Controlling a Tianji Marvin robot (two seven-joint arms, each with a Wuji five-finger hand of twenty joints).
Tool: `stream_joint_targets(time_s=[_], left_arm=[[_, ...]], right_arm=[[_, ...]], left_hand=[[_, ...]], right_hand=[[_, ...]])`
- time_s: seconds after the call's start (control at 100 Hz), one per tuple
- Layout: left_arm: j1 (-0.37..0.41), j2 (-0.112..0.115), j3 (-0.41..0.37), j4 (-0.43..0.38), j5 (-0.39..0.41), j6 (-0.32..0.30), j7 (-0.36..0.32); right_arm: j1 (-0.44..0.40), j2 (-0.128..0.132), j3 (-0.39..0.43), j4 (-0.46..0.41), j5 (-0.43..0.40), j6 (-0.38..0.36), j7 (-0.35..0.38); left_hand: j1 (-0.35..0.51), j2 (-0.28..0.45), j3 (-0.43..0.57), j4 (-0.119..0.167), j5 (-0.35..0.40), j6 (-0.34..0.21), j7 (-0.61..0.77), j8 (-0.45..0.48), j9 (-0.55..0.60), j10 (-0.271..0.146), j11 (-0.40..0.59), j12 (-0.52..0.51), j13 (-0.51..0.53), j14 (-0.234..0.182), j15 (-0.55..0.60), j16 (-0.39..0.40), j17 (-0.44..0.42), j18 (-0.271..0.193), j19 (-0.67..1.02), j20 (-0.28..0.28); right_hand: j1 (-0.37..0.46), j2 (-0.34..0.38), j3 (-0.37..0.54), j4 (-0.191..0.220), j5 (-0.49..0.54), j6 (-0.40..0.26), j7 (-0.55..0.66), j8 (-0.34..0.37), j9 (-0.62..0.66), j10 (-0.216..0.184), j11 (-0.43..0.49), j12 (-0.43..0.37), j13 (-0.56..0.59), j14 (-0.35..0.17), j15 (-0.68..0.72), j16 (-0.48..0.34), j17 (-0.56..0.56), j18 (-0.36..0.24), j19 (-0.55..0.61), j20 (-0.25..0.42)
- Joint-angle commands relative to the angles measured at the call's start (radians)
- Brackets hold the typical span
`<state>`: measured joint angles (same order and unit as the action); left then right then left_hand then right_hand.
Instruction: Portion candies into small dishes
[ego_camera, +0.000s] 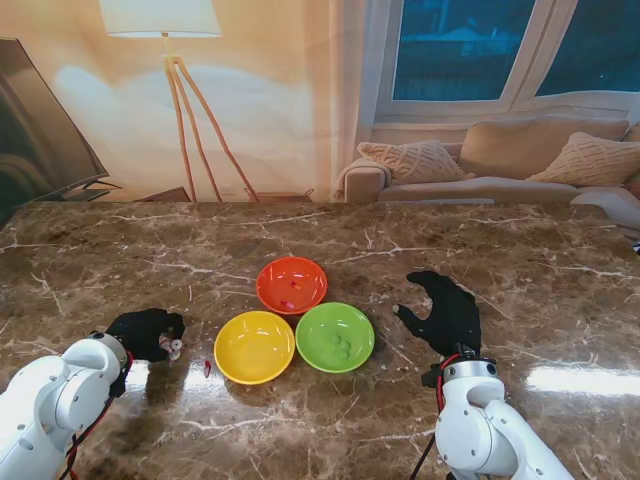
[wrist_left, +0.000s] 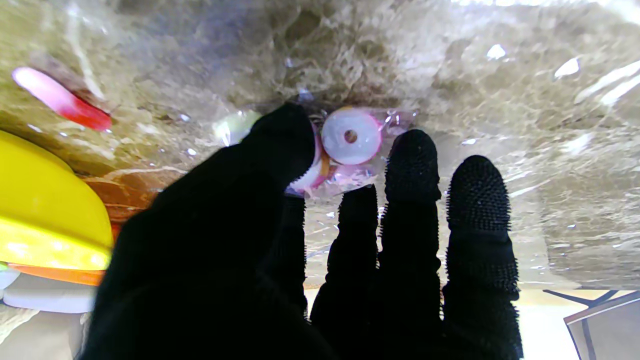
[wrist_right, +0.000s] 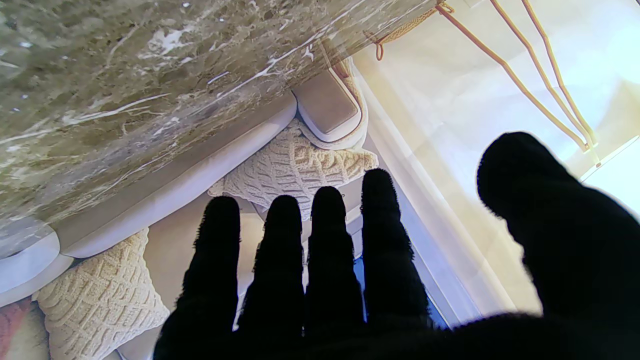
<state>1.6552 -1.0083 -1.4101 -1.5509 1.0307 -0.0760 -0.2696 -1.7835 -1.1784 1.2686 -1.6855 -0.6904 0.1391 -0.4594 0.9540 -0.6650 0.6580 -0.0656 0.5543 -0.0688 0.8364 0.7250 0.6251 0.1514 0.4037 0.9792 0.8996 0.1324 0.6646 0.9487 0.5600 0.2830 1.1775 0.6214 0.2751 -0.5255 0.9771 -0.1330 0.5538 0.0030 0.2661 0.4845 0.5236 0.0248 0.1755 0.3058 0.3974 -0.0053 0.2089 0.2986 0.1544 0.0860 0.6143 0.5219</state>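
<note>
Three small dishes stand together mid-table: a red dish (ego_camera: 291, 284) with a small candy in it, a yellow dish (ego_camera: 254, 346), and a green dish (ego_camera: 335, 337) holding a few green candies. My left hand (ego_camera: 147, 332) is low on the table to the left of the yellow dish. Its thumb (wrist_left: 280, 145) and bent index finger pinch the clear wrapper of a white ring candy (wrist_left: 350, 136), and a second candy is partly hidden behind the thumb. My right hand (ego_camera: 445, 312) is held above the table with its fingers spread, right of the green dish, holding nothing.
A loose red candy (ego_camera: 207, 368) lies on the marble table (ego_camera: 520, 250) between my left hand and the yellow dish (wrist_left: 45, 210); it also shows in the left wrist view as a pink-red candy (wrist_left: 60, 100). A pale wrapped candy (wrist_left: 235, 125) sits by the thumb.
</note>
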Motion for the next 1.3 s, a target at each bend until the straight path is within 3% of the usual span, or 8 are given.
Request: stream_joint_targets(time_s=[0.0, 0.15, 0.29, 0.43, 1.29], left_arm=[[0.023, -0.003, 0.019, 0.054, -0.006, -0.004, -0.012], [0.016, -0.005, 0.025, 0.076, -0.013, -0.017, 0.023], [0.014, -0.010, 0.024, 0.086, -0.020, -0.013, 0.066], [0.017, -0.016, 0.016, 0.082, -0.028, 0.003, 0.091], [0.050, -0.043, -0.066, -0.027, -0.056, 0.042, 0.200]], right_arm=[[-0.005, -0.002, -0.001, 0.003, 0.005, 0.006, 0.014], [-0.004, -0.002, -0.003, 0.004, 0.005, 0.007, 0.015], [-0.003, -0.002, -0.003, 0.005, 0.005, 0.007, 0.015], [-0.004, -0.002, -0.003, 0.005, 0.005, 0.006, 0.014], [-0.008, -0.003, 0.002, 0.002, 0.006, 0.002, 0.009]], left_hand=[[0.082, -0.021, 0.003, 0.032, 0.052, -0.050, 0.088, 0.053, 0.265, -0.071, 0.044, 0.087, 0.055, 0.006, 0.025, 0.029, 0.033, -0.015, 0.048, 0.026], [0.087, -0.014, 0.086, 0.067, 0.141, -0.107, 0.159, 0.084, 0.338, -0.098, 0.041, 0.090, 0.107, 0.014, 0.028, 0.035, 0.077, -0.006, 0.057, 0.033], [0.074, -0.026, 0.160, 0.104, 0.221, -0.108, 0.154, 0.058, 0.405, -0.087, 0.012, 0.052, 0.162, 0.025, 0.024, 0.002, 0.132, 0.008, 0.058, 0.028], [0.059, -0.046, 0.200, 0.129, 0.245, -0.112, 0.164, 0.065, 0.441, -0.080, 0.017, 0.058, 0.199, 0.018, 0.029, -0.009, 0.171, 0.017, 0.054, 0.025], [0.068, -0.020, 0.189, 0.104, 0.214, -0.109, 0.159, 0.114, 0.431, -0.080, -0.003, 0.130, 0.191, 0.005, 0.019, 0.009, 0.167, 0.003, 0.030, 0.036]], right_hand=[[-0.007, -0.009, 0.009, 0.032, 0.000, -0.022, 0.006, -0.008, -0.013, -0.002, -0.009, 0.006, -0.016, 0.004, 0.003, 0.015, 0.001, -0.003, 0.005, 0.022], [-0.007, -0.007, 0.009, 0.033, -0.001, -0.022, 0.005, -0.008, -0.011, -0.003, -0.008, 0.006, -0.016, 0.004, 0.003, 0.015, 0.001, -0.002, 0.005, 0.023], [-0.008, -0.006, 0.009, 0.033, 0.000, -0.021, 0.006, -0.008, -0.009, -0.002, -0.008, 0.007, -0.015, 0.004, 0.003, 0.015, 0.001, -0.002, 0.005, 0.022], [-0.010, -0.004, 0.009, 0.033, -0.002, -0.022, 0.005, -0.009, -0.008, -0.003, -0.009, 0.007, -0.016, 0.003, 0.003, 0.015, 0.001, -0.003, 0.005, 0.023], [-0.012, 0.001, 0.006, 0.034, -0.002, -0.022, 0.004, -0.009, -0.010, -0.004, -0.011, 0.006, -0.016, 0.003, 0.002, 0.014, 0.001, -0.002, 0.005, 0.023]])
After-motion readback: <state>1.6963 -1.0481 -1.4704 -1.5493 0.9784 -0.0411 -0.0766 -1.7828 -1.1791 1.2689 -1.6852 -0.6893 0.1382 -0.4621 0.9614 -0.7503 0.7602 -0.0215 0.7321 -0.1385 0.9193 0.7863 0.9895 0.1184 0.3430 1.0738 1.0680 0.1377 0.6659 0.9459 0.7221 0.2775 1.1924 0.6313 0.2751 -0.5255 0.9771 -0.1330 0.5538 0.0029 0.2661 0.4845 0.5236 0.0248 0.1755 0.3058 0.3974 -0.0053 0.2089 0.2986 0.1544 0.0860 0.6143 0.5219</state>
